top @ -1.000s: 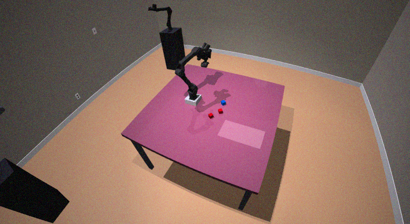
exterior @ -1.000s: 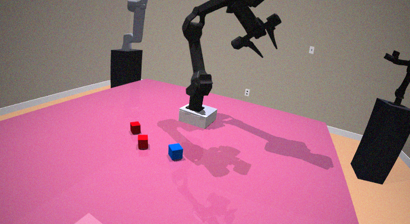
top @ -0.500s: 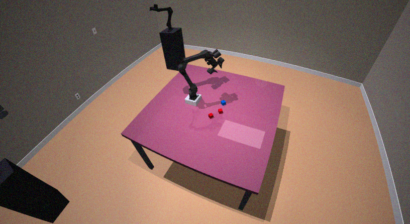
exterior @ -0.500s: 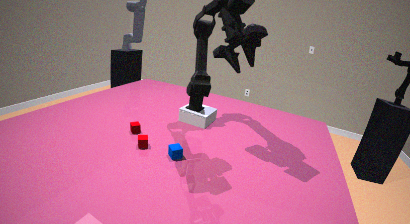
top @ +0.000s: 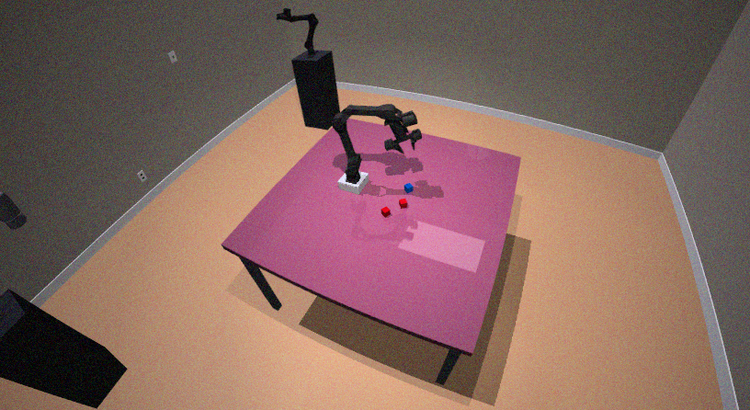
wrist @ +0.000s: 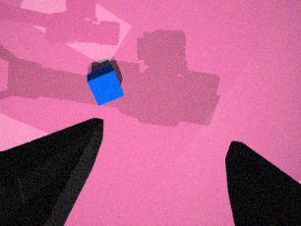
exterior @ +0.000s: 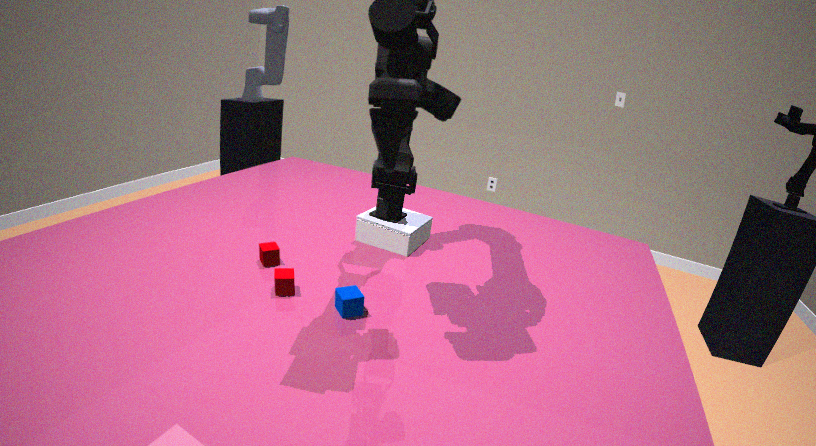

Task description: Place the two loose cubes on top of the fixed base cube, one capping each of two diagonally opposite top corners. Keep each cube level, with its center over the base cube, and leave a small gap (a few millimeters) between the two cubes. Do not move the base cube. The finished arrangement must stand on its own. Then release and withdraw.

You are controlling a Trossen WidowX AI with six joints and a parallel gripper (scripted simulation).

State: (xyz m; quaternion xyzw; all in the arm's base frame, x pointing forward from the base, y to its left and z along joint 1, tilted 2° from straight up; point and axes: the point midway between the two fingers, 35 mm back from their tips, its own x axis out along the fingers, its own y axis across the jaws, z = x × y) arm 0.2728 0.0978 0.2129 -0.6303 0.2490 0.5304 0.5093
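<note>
A blue cube [top: 408, 187] [exterior: 349, 302] [wrist: 105, 86] stands flat on the pink table. A red cube [top: 403, 202] [exterior: 284, 282] stands apart from it, and a second red cube [top: 385, 211] [exterior: 269, 254] stands a little beyond the first, with a gap between them. Nothing is stacked. My gripper [top: 408, 150] [wrist: 165, 140] is open and empty, high above the table. In the wrist view the blue cube shows ahead of the left fingertip; the red cubes are out of that view. In the exterior view the fingers cannot be made out.
The arm stands on a white base block [top: 353, 183] [exterior: 388, 234]. Its shadows fall across the pink table [top: 314, 239] [exterior: 142, 328] around the blue cube. Black pedestals [top: 316, 92] [exterior: 251, 134] bearing other arms stand off the table. A pale bright patch [top: 446, 246] lies on the table.
</note>
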